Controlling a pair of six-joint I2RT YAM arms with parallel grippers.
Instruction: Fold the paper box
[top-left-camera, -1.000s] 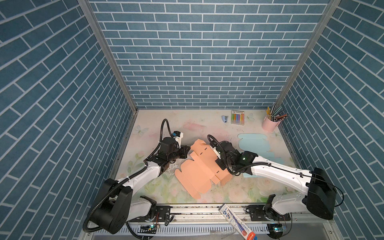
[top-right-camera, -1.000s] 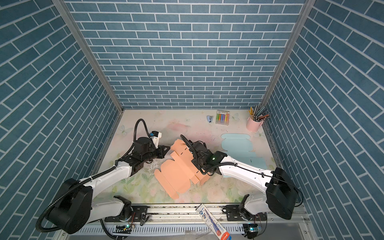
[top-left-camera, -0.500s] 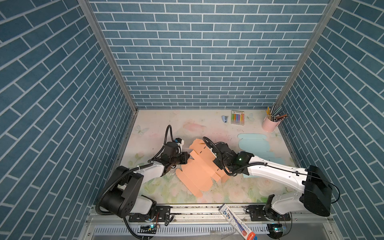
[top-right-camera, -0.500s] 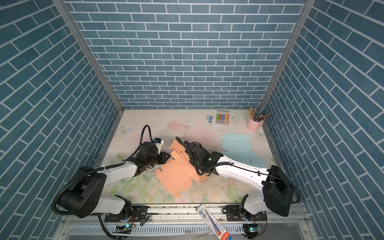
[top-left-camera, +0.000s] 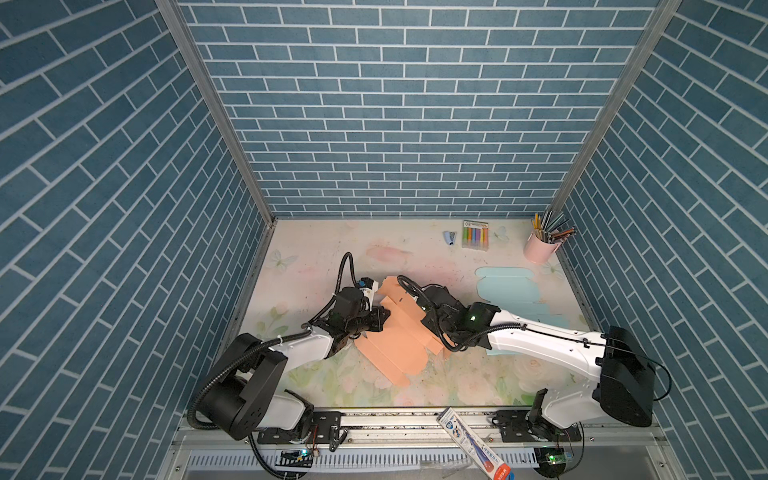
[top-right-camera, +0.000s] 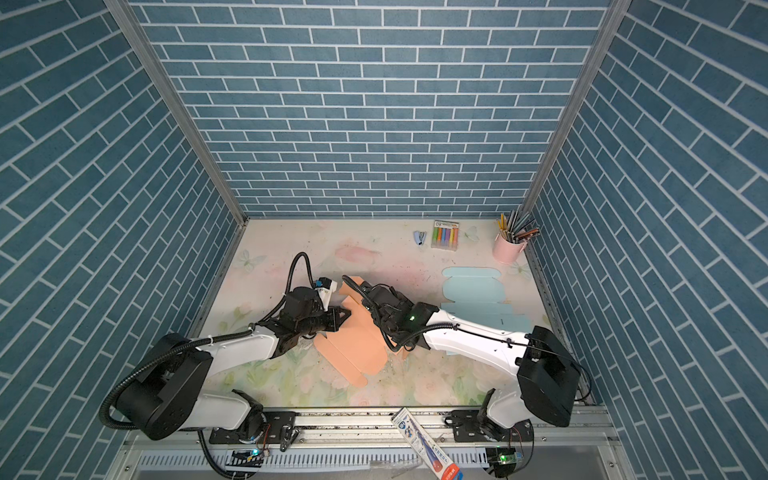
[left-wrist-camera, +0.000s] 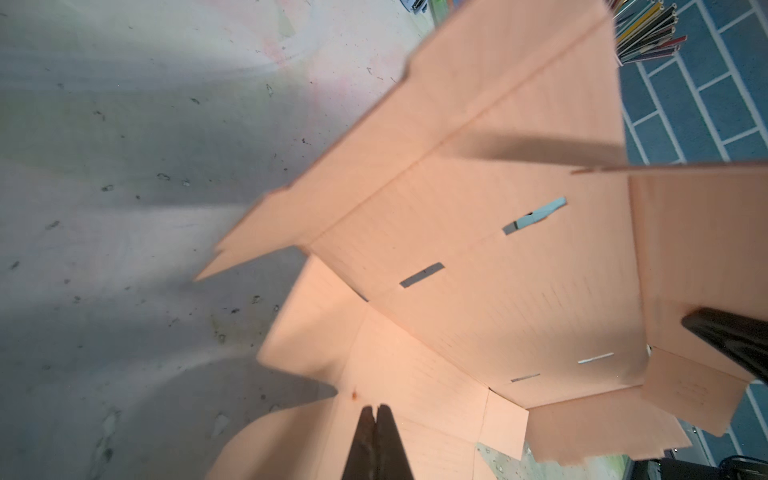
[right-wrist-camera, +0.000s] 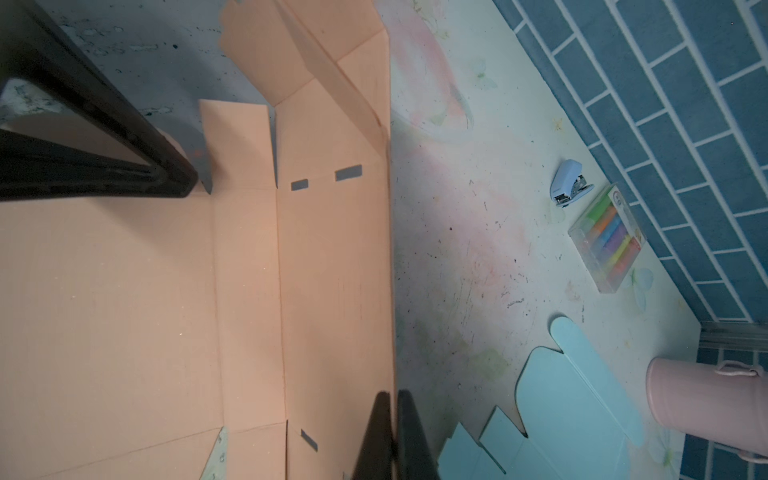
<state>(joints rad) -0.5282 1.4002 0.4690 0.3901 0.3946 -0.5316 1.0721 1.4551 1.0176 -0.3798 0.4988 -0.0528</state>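
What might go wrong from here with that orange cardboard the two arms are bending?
1. The right gripper seems to pinch only the thin edge of a raised wall of the orange paper box; it might slip or tear.
2. The left gripper is shut, tips on a panel; a push could slide the whole sheet.
3. The blue flat box lies partly under the right arm and might get dragged.

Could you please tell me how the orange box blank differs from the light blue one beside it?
The orange box blank is partly folded, with panels raised off the table, while the light blue blank lies flat. The orange one sits mid-table; the blue one lies further right, nearer the pink cup. Both are die-cut card sheets with flaps.
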